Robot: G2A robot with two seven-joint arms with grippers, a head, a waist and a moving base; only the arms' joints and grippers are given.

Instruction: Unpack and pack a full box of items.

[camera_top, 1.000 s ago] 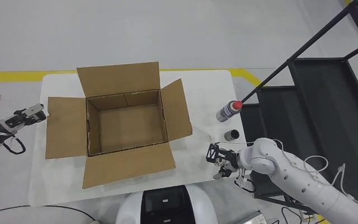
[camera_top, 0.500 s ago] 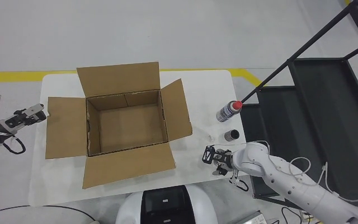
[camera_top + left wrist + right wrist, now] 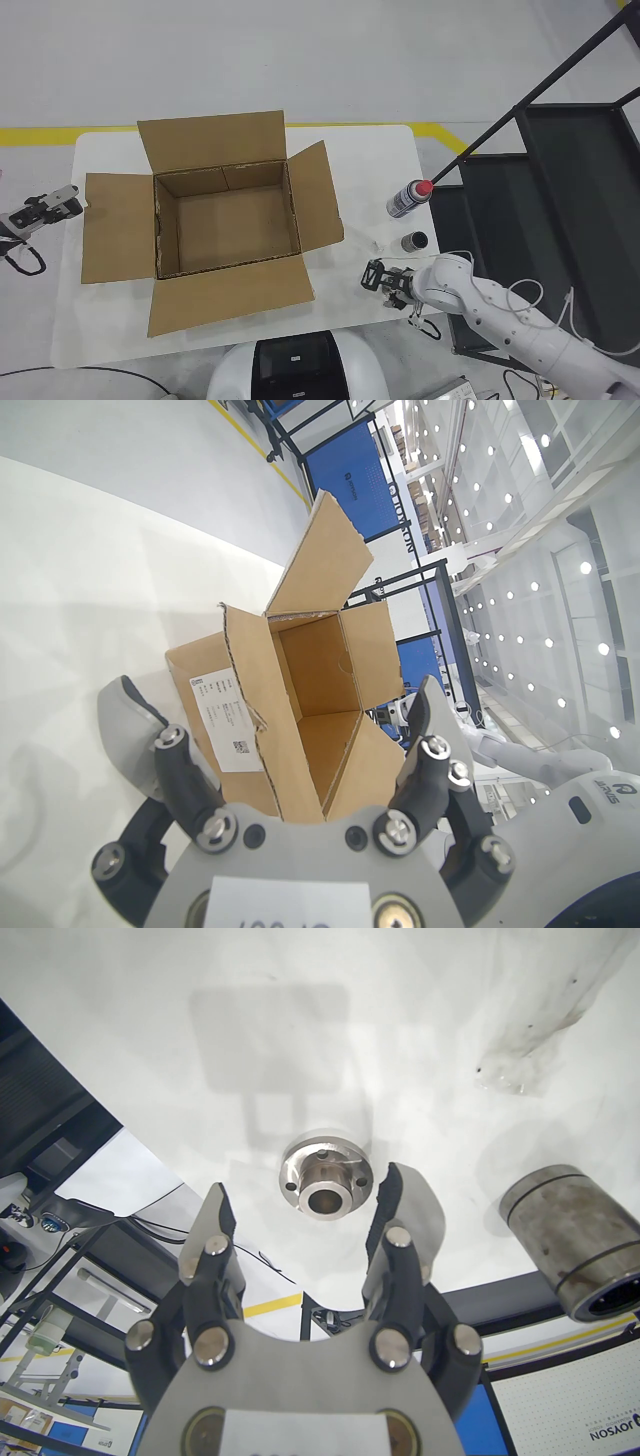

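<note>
A white bench (image 3: 360,160) is seen carrying an open box (image 3: 225,225); a can (image 3: 408,198), a cylinder (image 3: 414,241) and a flange (image 3: 326,1183) are set apart from the box, toward one end.

Top camera looks down; left wrist camera faces the box (image 3: 120,228).

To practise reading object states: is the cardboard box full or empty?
Empty. The cardboard box has its four flaps spread, and the top view shows only its bare floor inside.

A pale grey floor (image 3: 300,50) is crossed by a yellow painted line (image 3: 40,135); black metal steps (image 3: 570,140) are seen alongside.
</note>
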